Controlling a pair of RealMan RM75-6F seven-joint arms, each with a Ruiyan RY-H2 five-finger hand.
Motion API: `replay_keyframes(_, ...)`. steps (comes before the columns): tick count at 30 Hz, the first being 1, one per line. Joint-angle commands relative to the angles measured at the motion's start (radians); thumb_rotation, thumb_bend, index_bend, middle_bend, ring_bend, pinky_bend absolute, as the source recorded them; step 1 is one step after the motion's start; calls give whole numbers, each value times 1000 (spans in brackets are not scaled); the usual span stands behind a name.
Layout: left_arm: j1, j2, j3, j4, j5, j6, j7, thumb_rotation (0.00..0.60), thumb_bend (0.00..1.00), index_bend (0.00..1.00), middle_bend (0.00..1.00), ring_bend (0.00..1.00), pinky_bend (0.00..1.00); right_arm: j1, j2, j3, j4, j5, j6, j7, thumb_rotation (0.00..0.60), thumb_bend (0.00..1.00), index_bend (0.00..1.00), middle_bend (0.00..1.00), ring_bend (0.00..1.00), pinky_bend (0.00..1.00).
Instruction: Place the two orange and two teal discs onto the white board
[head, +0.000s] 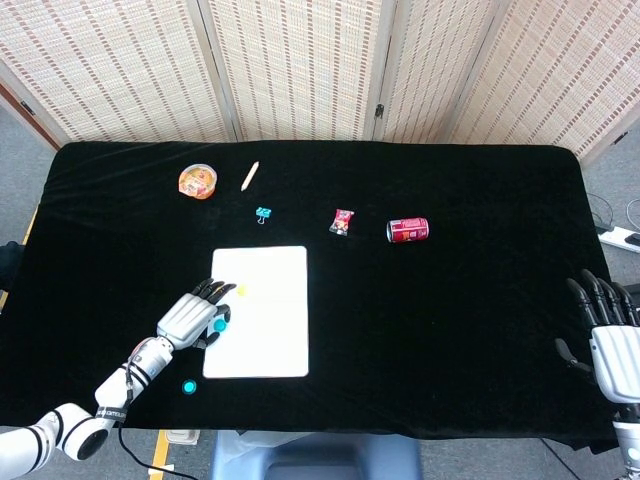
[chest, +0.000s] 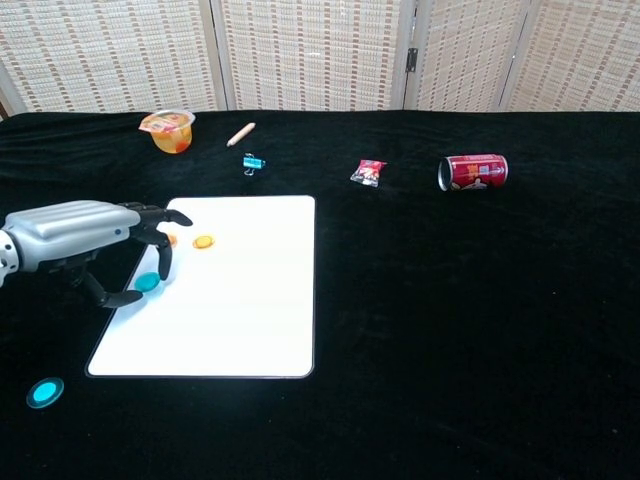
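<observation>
Teal disc on the bench: one teal disc (chest: 44, 392) lies on the black cloth of the bench (chest: 480, 330), off the lower left corner of the white board (chest: 230, 320), well apart from the left hand.
Left hand: the left hand (chest: 85, 240) hangs over the board's left edge with its fingers curved down around a second teal disc (chest: 148, 282); the disc sits between thumb and fingertips, over the white surface, and I cannot tell whether it is pinched or already lying on the board. In the head view the same hand (head: 192, 315) covers the board's left margin, the disc (head: 219, 325) showing just beside it.
Orange discs: one orange disc (chest: 204, 242) lies on the upper left part of the board; the other orange disc (chest: 171, 240) is half hidden behind the left hand's fingers.
Far side of the bench: an orange cup (chest: 168, 130), a pencil-like stick (chest: 241, 133), a blue clip (chest: 253, 163), a small red packet (chest: 369, 172) and a red can (chest: 473, 171) lying on its side.
Right hand: the right hand (head: 608, 335) shows only in the head view, at the bench's right edge, fingers apart and holding nothing.
</observation>
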Motion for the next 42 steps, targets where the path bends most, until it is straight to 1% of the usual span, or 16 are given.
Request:
replay_keyframes(1,-1,0,2,-3,-5,-3,3,600,445,467,89,0,0,-1,0,0,1,-1,1,0,600,345,0,20,24,0)
replay_keyframes(7,-3,-1,5,-6,-13,-4,8,600,444,432,89,0,0,-2,1,0,-2,1,3,0,600,345,0,20,24,0)
replay_keyframes(9,-1,1,6,-12,-12,4,12,600,424,377,88,0,0,-4,1,-1,0,-1,5,1,600,345,0,20,23,0)
replay_keyframes(12,5,4,10,-23,-2,27,7,600,362,282,82,0,0,-5,1,0,1,-1,8,2,600,345,0,20,23,0)
replay_keyframes(14,11,13,13,-31,6,44,5,600,348,265,81,0,0,-4,2,1,-2,-1,7,1,600,345,0,20,22,0)
replay_keyframes(16,18,25,17,-40,13,60,2,600,345,287,81,0,0,-4,4,1,-4,-3,7,0,600,345,0,20,22,0)
replay_keyframes(19,35,59,32,-58,35,95,1,600,346,351,81,0,0,-5,6,1,-4,-3,10,0,600,345,0,20,21,0)
replay_keyframes(21,51,88,48,-73,56,123,-2,600,351,395,81,0,0,-6,6,1,-6,-5,12,-1,600,345,0,20,20,0)
replay_keyframes(25,83,140,88,-92,108,181,-13,600,358,438,81,0,0,-3,6,0,-11,-9,9,-7,600,345,0,20,21,0)
replay_keyframes(29,121,187,141,-101,170,236,-23,600,358,446,81,0,0,-3,3,-2,-17,-15,11,-14,600,346,0,20,21,0)
replay_keyframes(33,156,208,186,-102,220,284,-44,600,358,446,81,0,0,-1,1,-3,-21,-19,10,-21,600,345,0,20,19,0)
replay_keyframes(37,185,211,225,-92,265,315,-51,600,358,443,81,0,0,2,-1,-4,-26,-24,6,-28,600,345,0,20,18,0)
replay_keyframes(42,210,191,254,-79,303,331,-50,600,358,431,81,0,0,5,-4,-5,-25,-28,4,-29,600,346,0,20,18,0)
